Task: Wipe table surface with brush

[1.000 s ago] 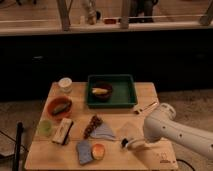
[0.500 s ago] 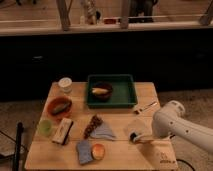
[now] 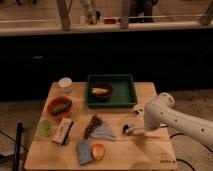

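Right of centre on the table surface (image 3: 135,156), my gripper (image 3: 139,131) sits low at the end of my white arm (image 3: 167,116), which enters from the right edge of the frame. Just left of the gripper lies the brush (image 3: 128,129), its dark head on the wood and its whitish handle pointing toward my claw. Whether the claw is clamped on it, apart or together, I cannot tell. Upper centre: green tray (image 3: 124,95) holding a dark bowl (image 3: 106,95). Left side: white cup (image 3: 65,84), orange bowl (image 3: 59,107), tan-topped block (image 3: 62,130). Lower centre: grey-blue sponge (image 3: 84,151), touching an orange item (image 3: 98,151).
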